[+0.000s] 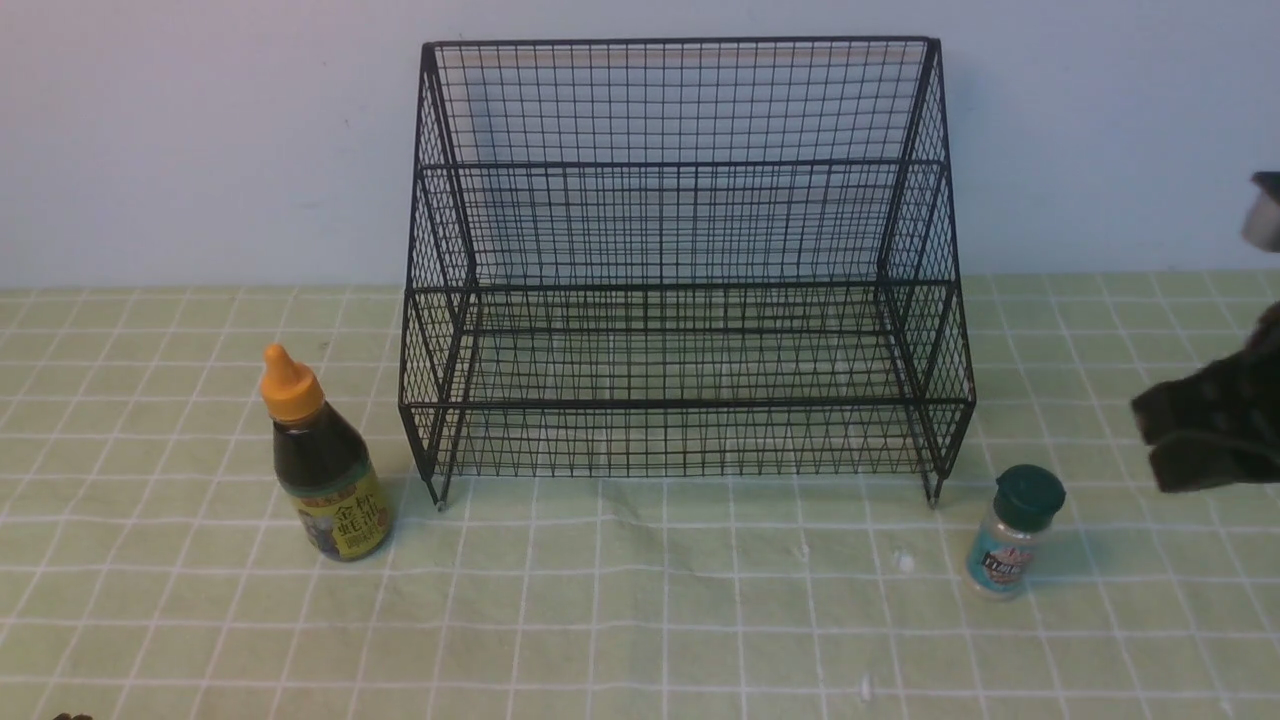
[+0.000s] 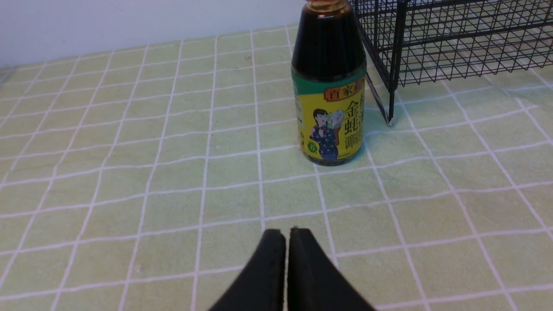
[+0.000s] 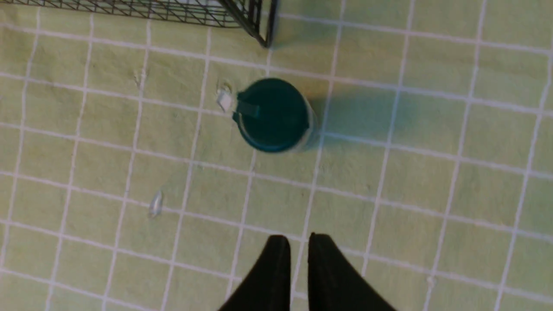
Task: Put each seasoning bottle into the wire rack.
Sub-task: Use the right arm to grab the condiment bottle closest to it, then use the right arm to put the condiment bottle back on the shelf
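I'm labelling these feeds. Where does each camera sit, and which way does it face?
Front: between the arms, facing forward at the wire rack, sauce bottle left, shaker right; the right gripper shows blurred at the right edge.
Left wrist: low on the left arm, looking across the cloth at the sauce bottle; left gripper, tips together.
Right wrist: above, looking down on the shaker's cap; right gripper, tips slightly apart.
Shared: both wrist views catch a rack foot.

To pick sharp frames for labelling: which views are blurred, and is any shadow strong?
Front view: the right arm is badly blurred, the wire rack crisp. Left wrist view: sharp, the sauce bottle label readable. Right wrist view: slightly soft; the shaker throws a distinct shadow on the cloth.
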You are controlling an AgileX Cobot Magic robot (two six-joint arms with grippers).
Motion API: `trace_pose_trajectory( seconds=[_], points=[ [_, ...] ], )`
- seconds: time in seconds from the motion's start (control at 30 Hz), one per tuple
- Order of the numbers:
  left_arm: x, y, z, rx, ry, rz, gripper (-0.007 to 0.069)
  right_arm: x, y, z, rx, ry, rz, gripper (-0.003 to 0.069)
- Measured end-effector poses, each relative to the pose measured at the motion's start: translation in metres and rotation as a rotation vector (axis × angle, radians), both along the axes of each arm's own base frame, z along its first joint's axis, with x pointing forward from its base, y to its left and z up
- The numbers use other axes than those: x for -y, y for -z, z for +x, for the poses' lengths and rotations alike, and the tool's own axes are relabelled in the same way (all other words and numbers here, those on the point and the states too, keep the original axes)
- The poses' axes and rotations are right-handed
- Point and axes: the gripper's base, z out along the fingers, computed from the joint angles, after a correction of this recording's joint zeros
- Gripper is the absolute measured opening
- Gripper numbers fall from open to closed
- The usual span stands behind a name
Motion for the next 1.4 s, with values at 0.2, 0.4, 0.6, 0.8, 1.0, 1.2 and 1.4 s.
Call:
trace_pose_trajectory(
  seconds=[0.2,0.4,0.6,0.8,1.0,1.2,1.4],
  points=[
    [0.0,0.0,0.0,0.0,0.0,0.0,-0.0006,-0.023,0.023,0.022,0.014,-0.059,-0.073,0.023],
    [0.0,0.0,0.0,0.0,0.0,0.0,-0.0006,-0.026,0.048,0.04,-0.021,-0.031,-0.085,0.0454],
    [0.0,0.0,0.0,0.0,0.0,0.0,-0.0006,-0.032,0.076,0.057,-0.047,-0.018,-0.08,0.0567],
    [0.0,0.0,0.0,0.0,0.0,0.0,-0.0006,-0.034,0.101,0.065,-0.121,-0.016,-0.09,0.0512],
    [0.0,0.0,0.0,0.0,0.0,0.0,-0.0006,-0.034,0.095,0.061,-0.118,-0.052,-0.097,0.035],
    [0.0,0.0,0.0,0.0,0.0,0.0,-0.0006,-0.029,0.046,0.03,-0.113,-0.073,-0.066,0.035],
    [0.0,0.0,0.0,0.0,0.0,0.0,-0.0006,-0.026,-0.018,0.002,0.035,-0.111,0.005,0.035]
  ],
)
